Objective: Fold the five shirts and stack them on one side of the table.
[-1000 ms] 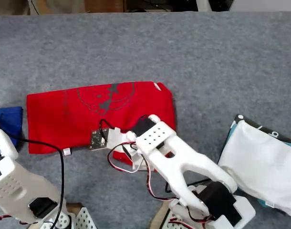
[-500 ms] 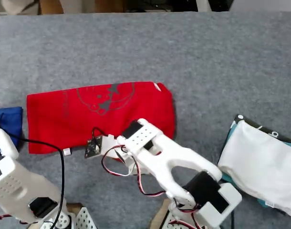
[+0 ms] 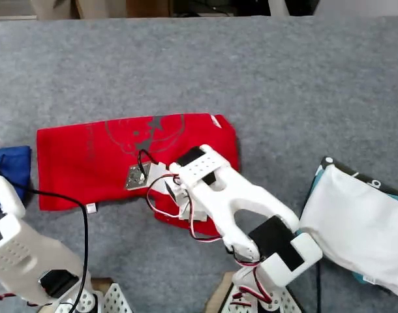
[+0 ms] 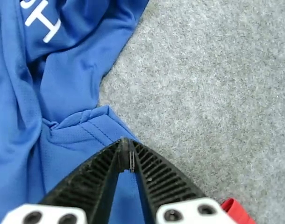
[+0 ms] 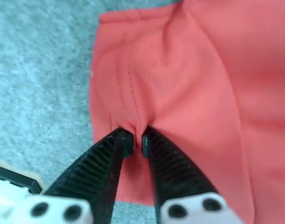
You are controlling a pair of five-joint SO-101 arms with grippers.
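Red shirt (image 5: pixel 189 84) is pinched by the downward-tilted right claw (image 5: pixel 138 138); left claw (image 4: pixel 126 151) pressed together over blue shirt (image 4: pixel 53 93).

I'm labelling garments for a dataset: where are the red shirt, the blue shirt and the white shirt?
red shirt (image 3: pixel 75 163), high view, bare left half.
blue shirt (image 4: pixel 53 88), left wrist view, creased middle.
white shirt (image 3: pixel 355 222), high view, top surface.

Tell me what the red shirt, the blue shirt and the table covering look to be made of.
Red shirt: soft matte cloth, probably cotton knit; stitched hem, puckers where pinched.
Blue shirt: thin, faintly shiny knit, perhaps polyester; fine mesh texture.
Table covering: grey felt or short-pile carpet; fuzzy, speckled surface.
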